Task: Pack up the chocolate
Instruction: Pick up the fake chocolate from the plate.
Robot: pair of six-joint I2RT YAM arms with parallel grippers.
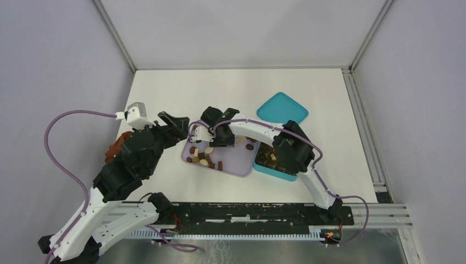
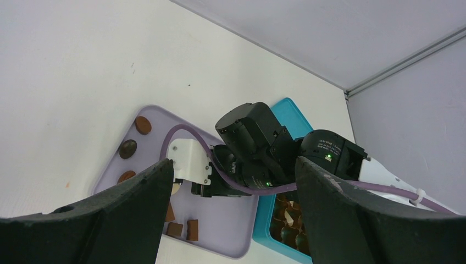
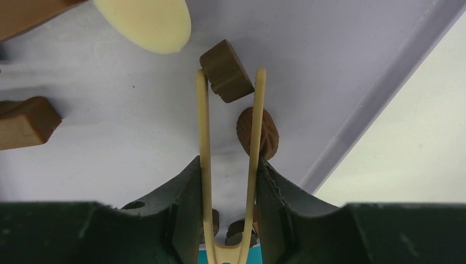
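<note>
I am looking down on a white table with walls on three sides. Directly on it, near the middle, lies a lavender tray, with an open teal box just beside it on the right. A teal lid lies flat farther back, apart from the box. A rust-brown cloth lump sits left of the tray, partly hidden from me.

Light was bright, even and diffuse from above; shadows on the white table were faint. The chocolate threw soft reflections on the lilac tray, in sharp focus.
</note>
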